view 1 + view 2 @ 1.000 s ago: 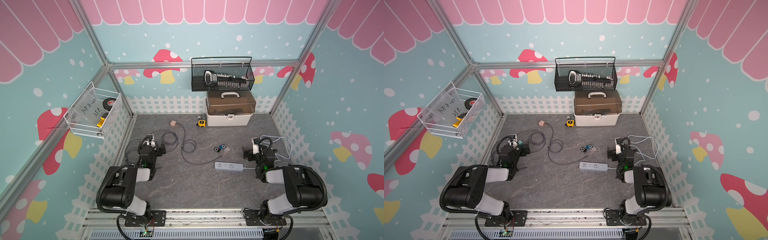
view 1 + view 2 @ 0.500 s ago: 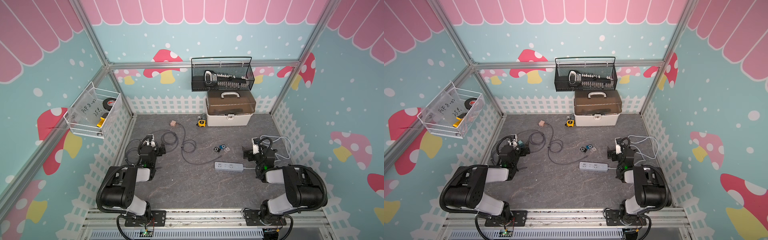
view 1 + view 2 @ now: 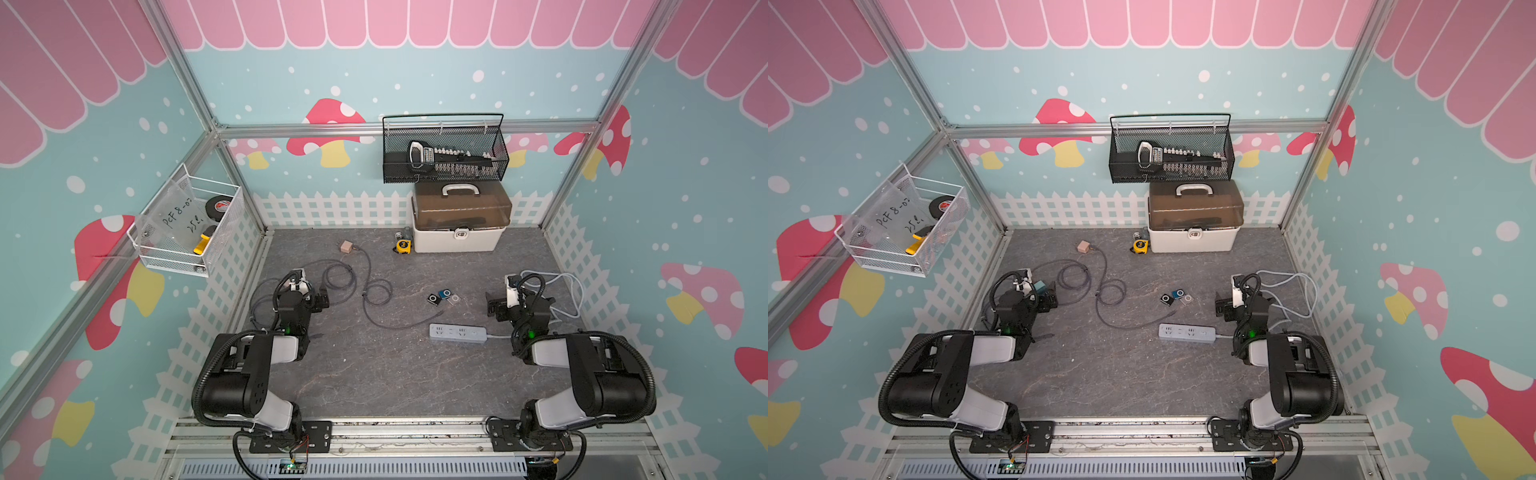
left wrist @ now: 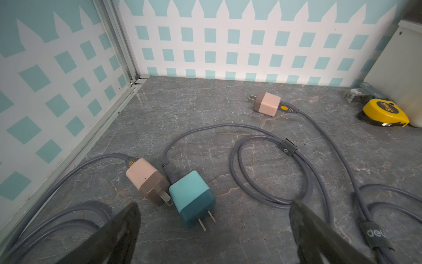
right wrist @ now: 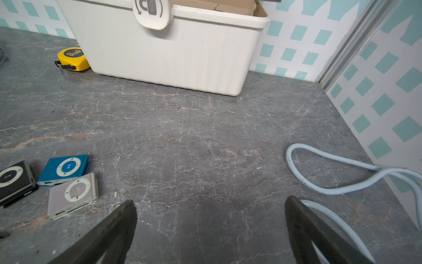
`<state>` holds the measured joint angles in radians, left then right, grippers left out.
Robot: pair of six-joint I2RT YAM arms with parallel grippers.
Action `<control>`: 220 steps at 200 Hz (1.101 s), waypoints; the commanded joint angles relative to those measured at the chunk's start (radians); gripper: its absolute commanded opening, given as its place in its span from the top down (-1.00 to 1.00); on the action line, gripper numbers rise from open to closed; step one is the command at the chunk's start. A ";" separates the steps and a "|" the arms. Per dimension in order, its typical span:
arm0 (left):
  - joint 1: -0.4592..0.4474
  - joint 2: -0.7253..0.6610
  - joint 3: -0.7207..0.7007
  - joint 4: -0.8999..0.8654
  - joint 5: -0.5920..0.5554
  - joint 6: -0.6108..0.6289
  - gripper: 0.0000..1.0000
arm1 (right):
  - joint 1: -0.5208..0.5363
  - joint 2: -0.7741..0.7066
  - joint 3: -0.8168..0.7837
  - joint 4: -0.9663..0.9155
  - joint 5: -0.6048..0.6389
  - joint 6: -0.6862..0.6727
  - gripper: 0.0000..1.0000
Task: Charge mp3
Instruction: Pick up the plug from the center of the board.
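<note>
Left gripper (image 4: 214,205): jaws spread wide with nothing between them, hovering low over the table, and a teal USB charger (image 4: 191,196) lies right under the gap.
Right gripper (image 5: 210,201): wide open too, and empty. It hangs over bare grey tabletop (image 5: 205,137), with the players off to one side of it, not between the jaws.
MP3 players: three little clip players bunched mid-table, black (image 5: 13,178), blue (image 5: 66,166) and silver (image 5: 73,194), the blue and silver touching. None has a lead in it, and I cannot tell which one is meant.
Chargers: the teal one is on its side, prongs free, touching a pink-and-brown charger (image 4: 146,178). A second pink-and-brown charger (image 4: 267,104) sits farther back, towards the yellow tape measure (image 4: 383,113). Each trails a grey cable (image 4: 269,160).
Power strip (image 3: 457,333): flat on the table, nearer the right arm, and its sockets look empty in both top views.
Loose cable end (image 3: 428,322): one grey lead tails off just beside the strip, short of the players. The connector is too small to read.
Done so far: nothing, by my reading. No charger is in the strip and no plug is in a player.
Left to do: everything. Grab a charger, seat it in the strip, then push the free end into a player.
Watch for: looped, overlapping leads, so lifting one may drag its neighbours.
</note>
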<state>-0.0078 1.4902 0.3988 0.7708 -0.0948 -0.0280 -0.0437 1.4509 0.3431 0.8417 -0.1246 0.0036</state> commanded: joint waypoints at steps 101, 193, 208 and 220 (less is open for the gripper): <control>-0.147 0.143 0.933 -1.350 0.038 -0.469 -0.95 | 0.417 -0.242 0.331 -0.707 0.121 -0.062 -0.99; -0.098 0.837 1.747 -1.693 0.169 -0.863 -0.84 | 0.672 0.099 0.529 -0.608 0.234 -0.135 -0.93; -0.098 0.921 1.863 -1.753 0.161 -0.933 -0.82 | 0.676 0.124 0.559 -0.620 0.210 -0.148 -0.92; -0.098 0.957 1.912 -1.763 0.121 -0.986 -0.77 | 0.676 0.147 0.572 -0.612 0.184 -0.171 -0.92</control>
<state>-0.1043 2.3859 2.1998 -0.8368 0.0486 -0.8448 0.6296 1.5631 0.8795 0.2165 0.0807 -0.1101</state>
